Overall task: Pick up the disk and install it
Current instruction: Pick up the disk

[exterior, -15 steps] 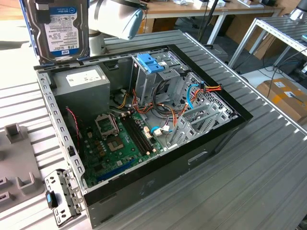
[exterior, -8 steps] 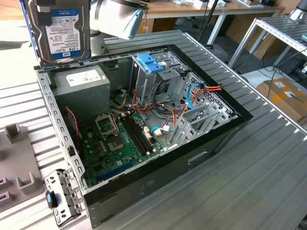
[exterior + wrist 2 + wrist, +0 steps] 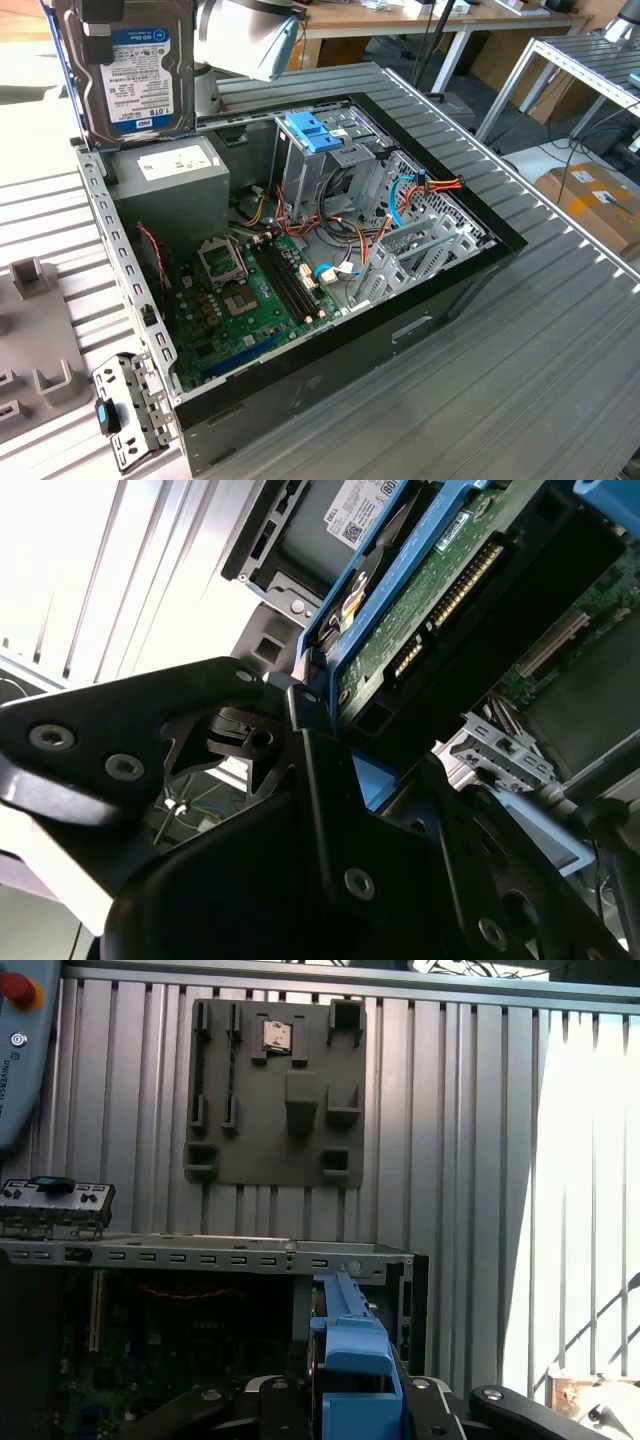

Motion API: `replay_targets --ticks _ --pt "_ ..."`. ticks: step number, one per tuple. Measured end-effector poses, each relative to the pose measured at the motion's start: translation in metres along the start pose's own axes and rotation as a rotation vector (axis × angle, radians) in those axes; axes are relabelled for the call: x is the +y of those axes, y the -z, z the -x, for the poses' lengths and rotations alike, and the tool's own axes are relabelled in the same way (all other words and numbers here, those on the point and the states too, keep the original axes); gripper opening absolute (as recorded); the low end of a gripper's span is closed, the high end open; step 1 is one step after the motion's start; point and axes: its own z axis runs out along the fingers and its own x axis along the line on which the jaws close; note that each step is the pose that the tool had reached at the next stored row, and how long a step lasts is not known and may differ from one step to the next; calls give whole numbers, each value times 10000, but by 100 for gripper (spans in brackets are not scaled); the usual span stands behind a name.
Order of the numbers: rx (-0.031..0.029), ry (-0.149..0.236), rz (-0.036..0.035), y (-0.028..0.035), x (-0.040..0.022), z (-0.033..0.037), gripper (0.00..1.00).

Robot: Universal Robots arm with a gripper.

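The disk (image 3: 130, 75) is a silver hard drive with a white-and-blue label and blue rails. It hangs upright at the exterior view's upper left, above the back corner of the open computer case (image 3: 500, 235), just over the grey power-supply box (image 3: 165, 185). My gripper (image 3: 100, 30) is shut on its top end. In the first wrist view the disk's blue rail (image 3: 352, 1355) runs out between the black fingers (image 3: 270, 1400). The second wrist view shows the disk's green circuit board and connectors (image 3: 440, 590) just past my gripper (image 3: 300, 715).
Inside the case are a metal drive cage topped by a light-blue bracket (image 3: 315, 130), loose cables (image 3: 400, 200) and the motherboard (image 3: 250, 300). A grey fixture plate (image 3: 275, 1090) and a small metal bracket (image 3: 125, 410) lie on the ribbed table beside the case. A cardboard box (image 3: 600, 200) sits off the table.
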Motion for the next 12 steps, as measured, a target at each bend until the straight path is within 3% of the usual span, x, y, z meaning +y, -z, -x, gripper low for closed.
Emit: replay_targets --ticks 12 --pt "0 0 0 6 5 -178 37"
